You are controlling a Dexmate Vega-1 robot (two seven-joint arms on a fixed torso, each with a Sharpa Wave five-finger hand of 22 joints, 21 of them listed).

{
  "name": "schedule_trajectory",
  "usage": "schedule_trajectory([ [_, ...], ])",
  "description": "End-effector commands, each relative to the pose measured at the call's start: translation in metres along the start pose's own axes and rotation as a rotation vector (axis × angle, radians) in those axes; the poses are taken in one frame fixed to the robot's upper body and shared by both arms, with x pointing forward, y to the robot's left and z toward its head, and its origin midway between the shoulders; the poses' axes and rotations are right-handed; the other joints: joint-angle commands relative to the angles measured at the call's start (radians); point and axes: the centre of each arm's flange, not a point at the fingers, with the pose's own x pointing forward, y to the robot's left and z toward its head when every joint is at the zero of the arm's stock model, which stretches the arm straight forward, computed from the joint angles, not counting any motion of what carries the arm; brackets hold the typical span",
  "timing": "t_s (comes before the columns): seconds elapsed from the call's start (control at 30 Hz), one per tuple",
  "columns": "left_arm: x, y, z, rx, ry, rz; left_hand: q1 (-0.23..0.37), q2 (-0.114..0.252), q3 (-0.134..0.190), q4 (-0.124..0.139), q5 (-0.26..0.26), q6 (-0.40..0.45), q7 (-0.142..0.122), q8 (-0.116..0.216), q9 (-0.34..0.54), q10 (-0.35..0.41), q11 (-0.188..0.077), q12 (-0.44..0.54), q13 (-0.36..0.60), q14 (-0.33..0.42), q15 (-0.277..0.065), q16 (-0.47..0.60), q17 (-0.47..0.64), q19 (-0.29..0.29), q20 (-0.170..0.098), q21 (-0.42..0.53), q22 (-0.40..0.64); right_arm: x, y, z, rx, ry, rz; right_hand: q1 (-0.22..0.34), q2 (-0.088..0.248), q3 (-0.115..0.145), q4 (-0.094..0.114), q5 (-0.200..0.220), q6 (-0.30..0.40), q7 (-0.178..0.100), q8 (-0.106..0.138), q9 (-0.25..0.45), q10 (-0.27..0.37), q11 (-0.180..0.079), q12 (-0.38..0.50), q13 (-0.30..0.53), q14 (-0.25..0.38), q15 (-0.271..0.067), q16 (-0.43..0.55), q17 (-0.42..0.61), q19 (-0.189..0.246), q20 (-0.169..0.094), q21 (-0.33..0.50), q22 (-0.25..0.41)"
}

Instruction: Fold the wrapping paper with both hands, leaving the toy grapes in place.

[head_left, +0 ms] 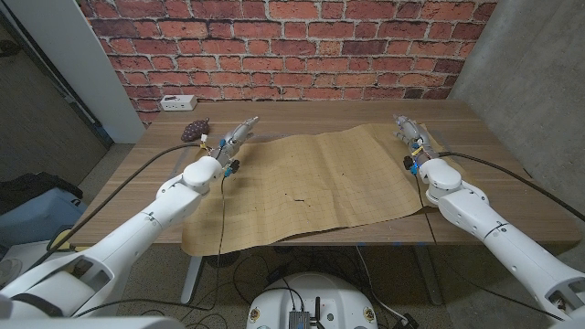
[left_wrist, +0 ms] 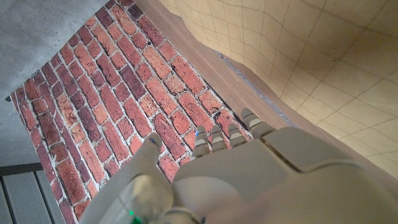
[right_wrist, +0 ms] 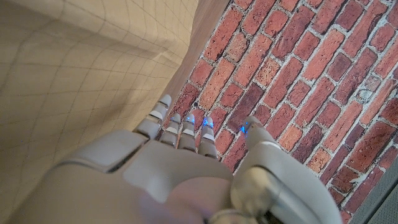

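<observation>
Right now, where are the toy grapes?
In the head view the toy grapes sit on the bare table at the far left, just off the wrapping paper, beside the left hand.

A sheet of brown wrapping paper [head_left: 306, 187] printed with a faint grid lies spread open and unfolded across the middle of the frame, its near edge hanging over the front of the worktop [head_left: 462, 119] at lower left. Its surface is wavy and the far edge uneven. The dark purple toy grapes [head_left: 193, 130] sit at upper left, apart from the paper's far-left corner.
</observation>
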Motion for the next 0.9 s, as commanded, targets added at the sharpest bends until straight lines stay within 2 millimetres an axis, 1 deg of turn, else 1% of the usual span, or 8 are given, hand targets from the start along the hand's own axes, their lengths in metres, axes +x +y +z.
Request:
schedule_trajectory([
  [0.03,0.007,-0.004,0.009,0.149,0.024,-0.049,0.003,0.013,0.011,-0.003,0.004,0.022,0.002,0.007,0.005,0.007,0.0,0.008,0.003,0.008,0.001,0.005,0.003,0.005,0.012,0.01,0.003,-0.016,-0.018,0.004,-0.117,0.066,-0.086,0.019,0.016,0.013,-0.001,-0.005,0.014,0.003,0.004,0.004,0.015,-0.001,0.01,0.003,0.014,0.005,0.008,0.003,0.012,0.005,0.005,0.003],
  [0.13,0.009,-0.005,0.01,0.174,0.028,-0.061,0.006,0.015,0.013,-0.005,0.004,0.031,0.006,0.007,0.006,0.014,0.001,0.009,0.003,0.015,0.0,0.006,0.003,0.006,0.013,0.01,0.003,-0.02,-0.022,0.005,-0.137,0.079,-0.101,0.024,0.015,0.018,0.0,-0.007,0.022,0.003,0.005,0.005,0.022,-0.001,0.011,0.003,0.02,0.004,0.011,0.004,0.015,0.006,0.005,0.003],
  [0.17,0.009,-0.005,0.011,0.183,0.03,-0.066,0.008,0.016,0.015,-0.006,0.004,0.032,0.006,0.006,0.006,0.019,-0.003,0.01,0.003,0.018,-0.002,0.006,0.003,0.006,0.013,0.01,0.003,-0.022,-0.023,0.005,-0.144,0.082,-0.106,0.026,0.015,0.019,0.0,-0.007,0.024,0.003,0.005,0.005,0.024,-0.001,0.012,0.003,0.021,0.004,0.011,0.004,0.016,0.006,0.006,0.003],
  [0.53,0.013,-0.01,0.016,0.286,0.047,-0.096,0.023,0.022,0.024,-0.017,0.001,0.068,0.012,0.007,0.006,0.045,-0.001,0.013,0.004,0.034,-0.003,0.005,0.002,0.014,0.011,0.011,0.003,-0.035,-0.034,0.01,-0.223,0.131,-0.162,0.035,0.014,0.027,0.002,-0.01,0.04,0.004,0.007,0.005,0.036,-0.001,0.013,0.003,0.03,0.001,0.014,0.007,0.023,0.007,0.007,0.003],
  [0.9,0.013,-0.014,0.02,0.373,0.064,-0.11,0.03,0.022,0.028,-0.022,-0.001,0.079,0.009,0.003,0.007,0.058,-0.004,0.014,0.004,0.042,-0.006,0.005,0.002,0.019,0.011,0.012,0.002,-0.049,-0.045,0.014,-0.308,0.188,-0.216,0.043,0.013,0.034,0.003,-0.012,0.05,0.002,0.007,0.005,0.046,-0.003,0.014,0.003,0.035,-0.002,0.015,0.008,0.026,0.006,0.007,0.003],
])
